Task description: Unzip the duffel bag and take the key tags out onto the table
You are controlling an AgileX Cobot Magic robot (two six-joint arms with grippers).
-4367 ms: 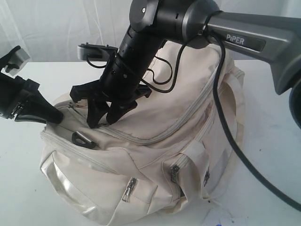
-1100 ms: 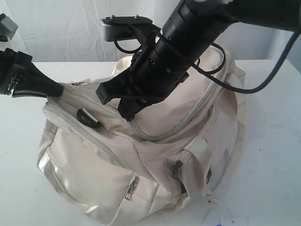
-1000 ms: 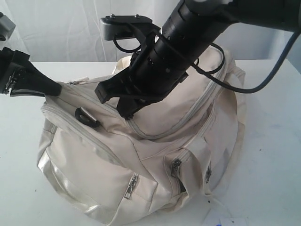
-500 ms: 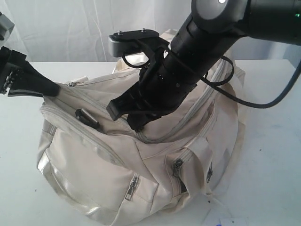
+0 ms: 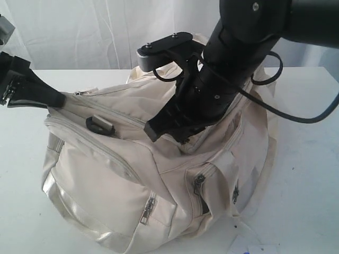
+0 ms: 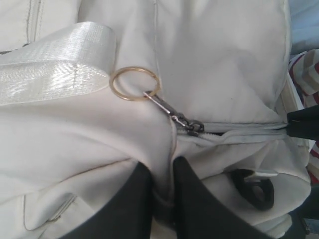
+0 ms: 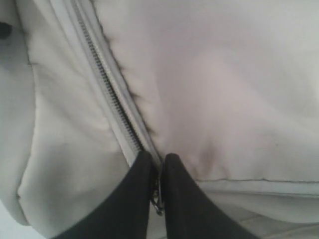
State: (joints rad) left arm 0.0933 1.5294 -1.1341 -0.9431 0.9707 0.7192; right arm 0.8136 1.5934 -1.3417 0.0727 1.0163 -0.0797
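On the table, the left gripper pinches duffel bag fabric, the right gripper its zipper pull.

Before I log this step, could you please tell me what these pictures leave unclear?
Key tags: in no view; fabric of the duffel bag covers its inside.
Zipper pull: right wrist view, mostly hidden inside the right claw.
Left claw: exterior view, tips buried in a bag fold.

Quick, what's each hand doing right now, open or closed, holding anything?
Left hand: closed, pinching a fold of duffel bag fabric.
Right hand: closed on the zipper pull.
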